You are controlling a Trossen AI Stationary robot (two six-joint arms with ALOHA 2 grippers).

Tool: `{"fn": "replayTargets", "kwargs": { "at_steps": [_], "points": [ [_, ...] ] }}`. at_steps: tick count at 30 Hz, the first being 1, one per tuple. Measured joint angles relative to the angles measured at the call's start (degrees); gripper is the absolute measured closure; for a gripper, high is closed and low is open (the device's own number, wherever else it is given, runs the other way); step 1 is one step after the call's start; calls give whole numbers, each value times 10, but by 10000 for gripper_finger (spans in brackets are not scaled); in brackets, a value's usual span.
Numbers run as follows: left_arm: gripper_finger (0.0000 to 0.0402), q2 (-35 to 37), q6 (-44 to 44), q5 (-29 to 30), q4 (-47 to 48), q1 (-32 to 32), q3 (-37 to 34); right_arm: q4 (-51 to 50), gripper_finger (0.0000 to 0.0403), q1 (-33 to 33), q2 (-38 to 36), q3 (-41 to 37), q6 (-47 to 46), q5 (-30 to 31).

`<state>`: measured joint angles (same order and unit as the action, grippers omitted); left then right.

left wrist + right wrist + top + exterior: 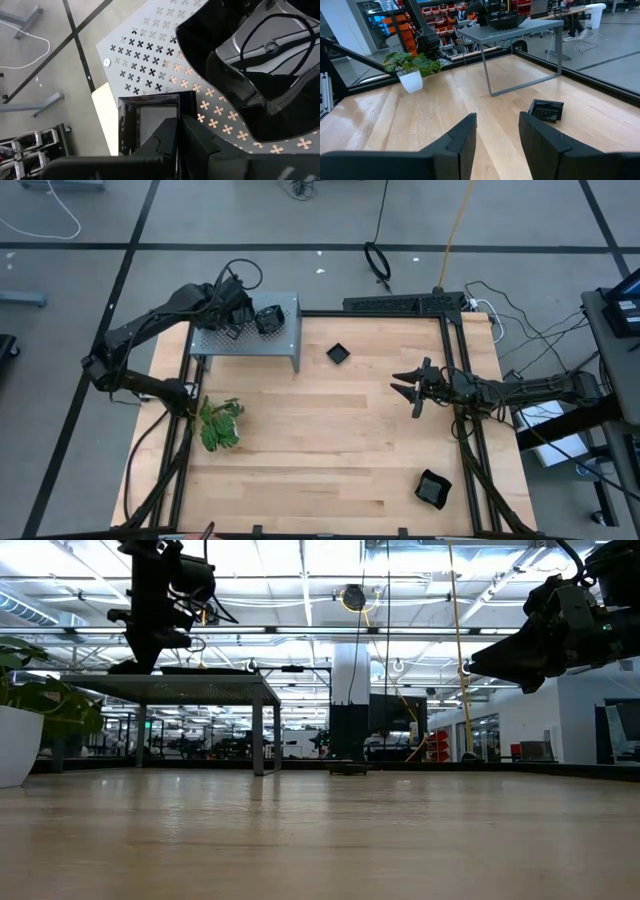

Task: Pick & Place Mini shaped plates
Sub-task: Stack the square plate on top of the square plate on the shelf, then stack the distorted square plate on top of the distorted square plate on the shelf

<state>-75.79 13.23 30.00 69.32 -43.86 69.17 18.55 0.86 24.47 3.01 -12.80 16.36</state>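
My left hand (175,132) sits over the grey perforated shelf (215,342), pinched on the rim of a square plate (150,120) beside the stacked plates (260,75). I judge placing comes next: lower level, release gently, clear the stack. My right hand (412,392) waits spread above the counter (320,450), a plate (338,353) nearby.

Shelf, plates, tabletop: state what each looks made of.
Shelf: grey matte sheet metal, punched with clover holes. Mini plates: glossy black, mirror reflections; plastic or glazed ceramic, can't tell. Tabletop: pale wood planks with visible grain, satin sheen.
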Motion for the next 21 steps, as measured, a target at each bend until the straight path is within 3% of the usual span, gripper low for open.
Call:
{"fn": "replayTargets", "kwargs": {
  "at_steps": [7,16,21],
  "points": [
    [357,0,0,2,4,5,11,0,268,0,0,0,0,0],
    [243,0,-73,13,21,11,59,0,268,0,0,0,0,0],
    [200,0,-112,11,9,37,89,0,268,0,0,0,0,0]
  ]
}}
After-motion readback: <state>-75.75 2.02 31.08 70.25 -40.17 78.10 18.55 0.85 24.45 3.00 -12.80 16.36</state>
